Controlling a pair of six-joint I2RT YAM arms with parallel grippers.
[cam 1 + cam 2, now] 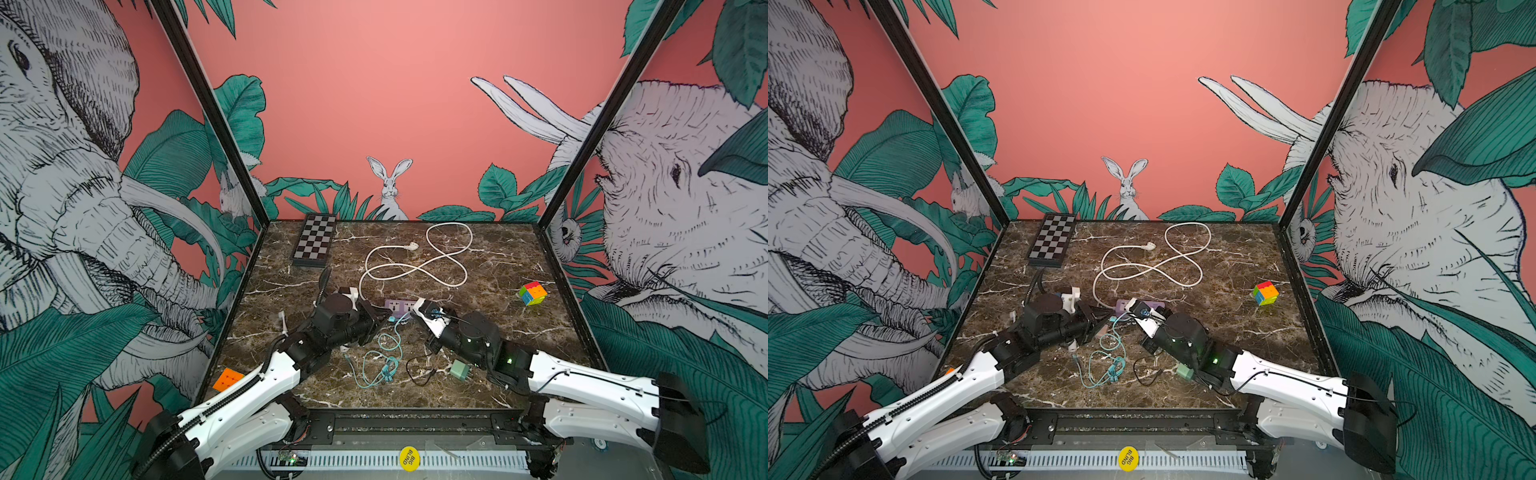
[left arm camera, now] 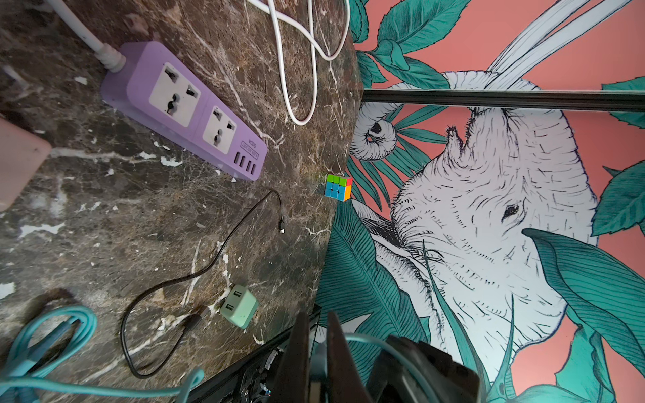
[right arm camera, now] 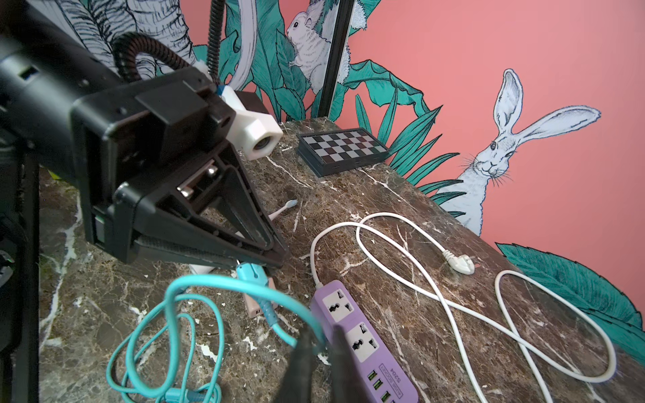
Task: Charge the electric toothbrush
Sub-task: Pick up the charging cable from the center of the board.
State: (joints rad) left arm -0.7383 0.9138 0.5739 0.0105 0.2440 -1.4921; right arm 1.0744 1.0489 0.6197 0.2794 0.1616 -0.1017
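Two tools meet over the desk (image 3: 104,279) | left tool (image 3: 272,260) clamped on the plug (image 3: 249,272) of the cable (image 3: 209,280) | right tool (image 3: 321,335) narrowly parted around the cable | toothbrush (image 3: 291,203) lies behind left tool, head showing | likely light, stiff, slick, rolls: grip handle, not bristles

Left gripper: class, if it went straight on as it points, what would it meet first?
Probably the right gripper, close ahead at the teal cable; the purple power strip lies just beside that line. Depth is unclear.
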